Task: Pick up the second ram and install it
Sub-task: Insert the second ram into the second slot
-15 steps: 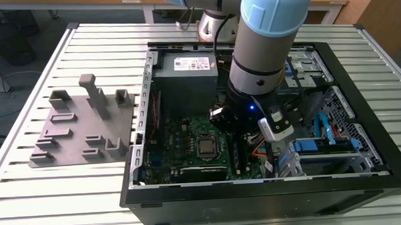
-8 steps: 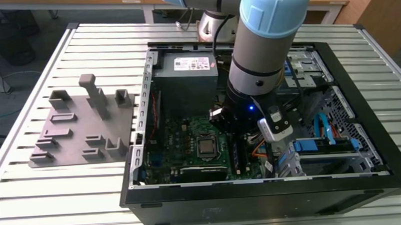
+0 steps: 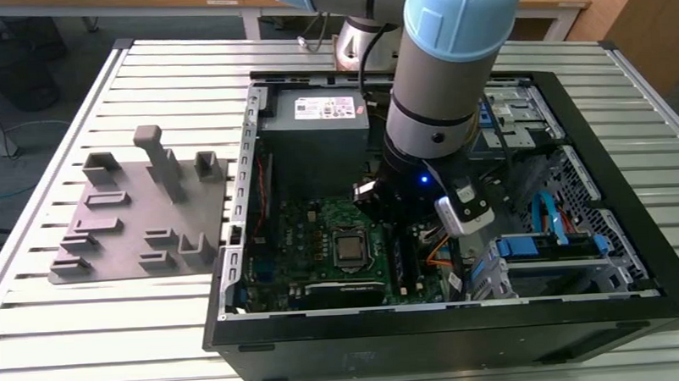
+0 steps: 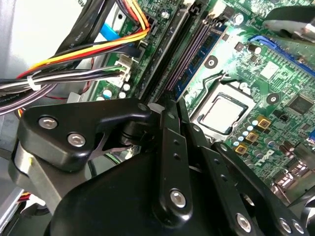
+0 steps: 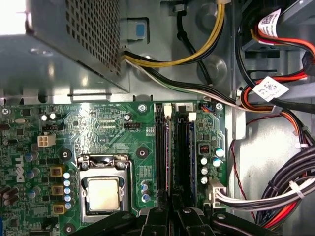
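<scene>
**A:** Well, where is the arm (image 3: 437, 85)?

**B:** It reaches down into the open computer case (image 3: 435, 331) on the slatted bench (image 3: 96, 334). In the exterior view it comes down at about 2 o'clock from the processor socket (image 3: 353, 249).

**A:** And the gripper (image 5: 172, 211)?

**B:** It is low over the motherboard (image 5: 113, 128), lined up with the memory slots (image 5: 161, 152). It is clenched.

**A:** The second ram?

**B:** In the first wrist view a dark, narrow stick, the second ram (image 5: 183, 157), runs along the slot bank just beside the gripper. Whether it is seated or held, I cannot tell.

**A:** Anything else?

**B:** A grey fixture plate (image 3: 137, 214) lies on the bench at 9 o'clock from the case, well apart from the gripper. Bundled cables (image 5: 275, 191) run just beside the slots.
</scene>
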